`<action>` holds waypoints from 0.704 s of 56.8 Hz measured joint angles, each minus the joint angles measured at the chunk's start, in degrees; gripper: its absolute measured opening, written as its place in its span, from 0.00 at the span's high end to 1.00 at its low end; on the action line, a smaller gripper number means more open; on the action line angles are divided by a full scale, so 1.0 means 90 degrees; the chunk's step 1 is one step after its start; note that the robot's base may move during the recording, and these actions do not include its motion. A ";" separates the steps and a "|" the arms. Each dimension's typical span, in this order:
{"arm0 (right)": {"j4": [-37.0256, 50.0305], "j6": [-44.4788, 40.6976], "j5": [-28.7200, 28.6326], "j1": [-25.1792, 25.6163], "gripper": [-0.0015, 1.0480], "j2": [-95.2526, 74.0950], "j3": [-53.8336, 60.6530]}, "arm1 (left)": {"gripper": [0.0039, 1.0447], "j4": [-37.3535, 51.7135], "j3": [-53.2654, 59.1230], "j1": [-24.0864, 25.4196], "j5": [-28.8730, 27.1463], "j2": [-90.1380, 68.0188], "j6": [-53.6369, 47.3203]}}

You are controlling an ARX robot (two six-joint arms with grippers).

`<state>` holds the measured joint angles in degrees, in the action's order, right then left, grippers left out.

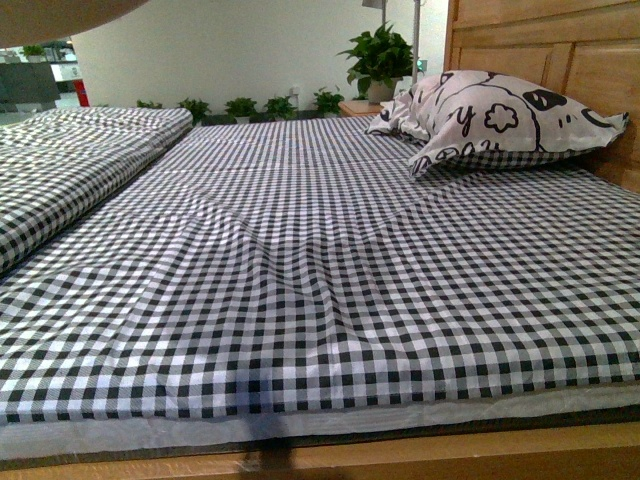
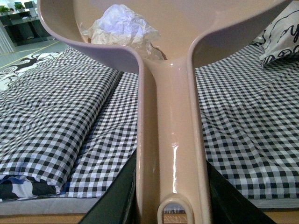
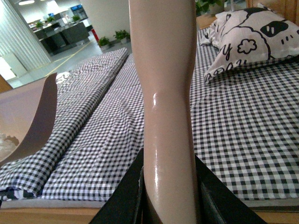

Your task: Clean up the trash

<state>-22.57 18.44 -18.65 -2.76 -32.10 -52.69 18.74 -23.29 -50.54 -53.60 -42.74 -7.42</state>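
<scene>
We already have the trash [image 2: 122, 28] lying in the dustpan [image 2: 196, 28], our left fingers [image 2: 119, 198] clamped on its handle and our right fingers [image 3: 212, 198] on a beige handle [image 3: 166, 93], so only dumping remains.

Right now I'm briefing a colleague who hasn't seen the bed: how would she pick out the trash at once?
Start at the bed's black-and-white gingham checked cover; held above it is a beige plastic dustpan, its long handle gripped by the left end effector. In the pan's scoop lies a small crumpled white paper wad, the only white, wrinkled thing against smooth beige plastic.
</scene>
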 joint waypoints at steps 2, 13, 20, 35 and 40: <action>0.0000 0.0000 0.0000 0.0000 0.80 0.0000 0.0000 | 0.74 0.0000 0.0000 0.0000 -0.0002 0.0000 0.0000; 0.0000 0.0000 0.0000 0.0000 0.80 0.0000 0.0000 | 0.74 0.0000 0.0000 0.0000 -0.0002 0.0000 0.0000; 0.0000 0.0000 0.0002 0.0000 0.80 -0.0002 0.0000 | 0.74 0.0000 0.0000 0.0000 -0.0002 0.0000 0.0000; 0.0000 0.0000 0.0000 0.0000 0.80 -0.0002 0.0000 | 0.74 0.0000 0.0000 0.0000 0.0000 0.0000 0.0000; 0.0000 0.0002 0.0000 0.0000 0.80 -0.0002 0.0000 | 0.74 0.0000 0.0000 0.0000 0.0000 0.0000 0.0000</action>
<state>-22.57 18.46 -18.65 -2.76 -32.12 -52.69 18.74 -23.29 -50.54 -53.60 -42.74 -7.42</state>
